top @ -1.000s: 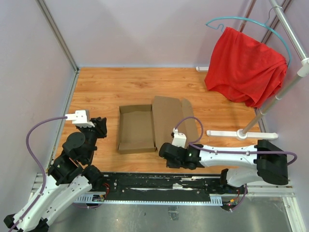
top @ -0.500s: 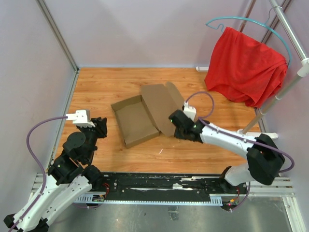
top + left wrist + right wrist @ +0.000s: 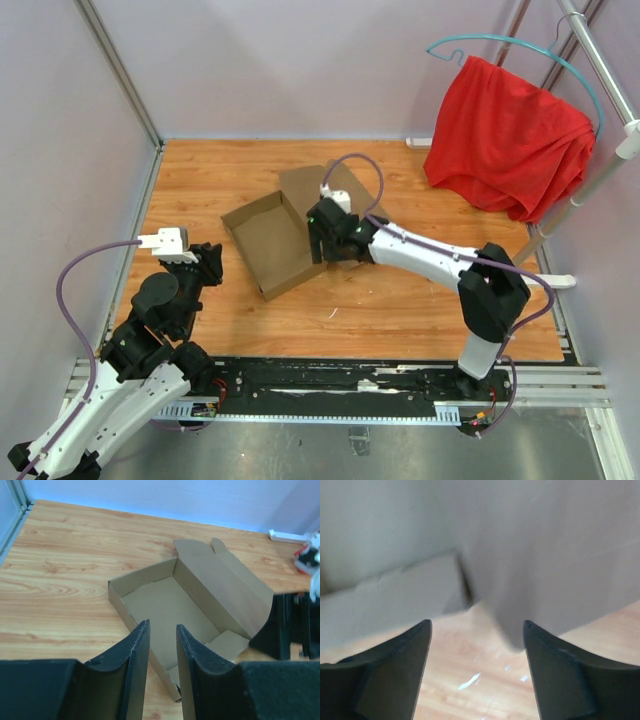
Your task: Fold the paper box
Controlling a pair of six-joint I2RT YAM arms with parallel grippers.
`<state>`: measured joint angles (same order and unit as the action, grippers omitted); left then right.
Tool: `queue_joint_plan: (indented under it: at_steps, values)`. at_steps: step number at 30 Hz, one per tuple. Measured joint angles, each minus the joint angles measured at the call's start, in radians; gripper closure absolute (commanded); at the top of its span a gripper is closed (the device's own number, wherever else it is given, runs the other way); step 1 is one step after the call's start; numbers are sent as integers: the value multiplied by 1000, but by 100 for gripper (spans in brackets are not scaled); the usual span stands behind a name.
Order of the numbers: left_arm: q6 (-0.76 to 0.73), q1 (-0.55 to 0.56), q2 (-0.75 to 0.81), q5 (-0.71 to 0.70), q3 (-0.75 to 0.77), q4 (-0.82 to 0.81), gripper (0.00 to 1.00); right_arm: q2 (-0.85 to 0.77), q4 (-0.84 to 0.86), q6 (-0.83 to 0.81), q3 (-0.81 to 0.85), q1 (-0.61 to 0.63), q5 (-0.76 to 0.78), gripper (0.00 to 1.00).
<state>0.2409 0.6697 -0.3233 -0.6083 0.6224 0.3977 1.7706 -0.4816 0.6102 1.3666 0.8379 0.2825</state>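
Observation:
The paper box (image 3: pixel 262 243) lies skewed mid-table as a shallow brown open tray, its lid flap (image 3: pixel 305 190) folded open along the far right side. In the left wrist view the tray floor (image 3: pixel 167 605) and the open lid (image 3: pixel 225 587) show plainly. My right gripper (image 3: pixel 322 252) is at the tray's right wall above the lid, jaws open. In its wrist view (image 3: pixel 476 623) the lid's cardboard (image 3: pixel 545 555) lies just ahead, and nothing sits between the fingers. My left gripper (image 3: pixel 205 262) rests left of the box, apart from it. Its jaws (image 3: pixel 162 625) are narrowly open and hold nothing.
A red cloth (image 3: pixel 505 135) hangs on a teal hanger from a metal rack (image 3: pixel 585 190) at the back right. The rack's white foot (image 3: pixel 555 281) lies on the table beside the right arm. Lilac walls close the left and back, and a metal rail (image 3: pixel 330 385) runs along the near edge.
The right arm swept from the near edge to the box's right side, turning the box and shoving it left. The lid stayed folded open. The right gripper opened. The left arm stayed still.

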Motion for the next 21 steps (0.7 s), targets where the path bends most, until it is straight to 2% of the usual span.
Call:
queue_joint_plan:
  at_steps: [1,5,11,16,21]
  values:
    - [0,0,0,0,0,0,66,-19,14,30,-33,47,-4,0]
    - [0,0,0,0,0,0,66,-91,116,183,-154,149,-79,2]
    - [0,0,0,-1,0,0,66,-53,169,426,-156,153,-69,0]
    - [0,0,3,-1,0,0,66,12,142,532,-53,169,-32,12]
    - [0,0,5,-1,0,0,66,145,14,650,142,171,-4,21]
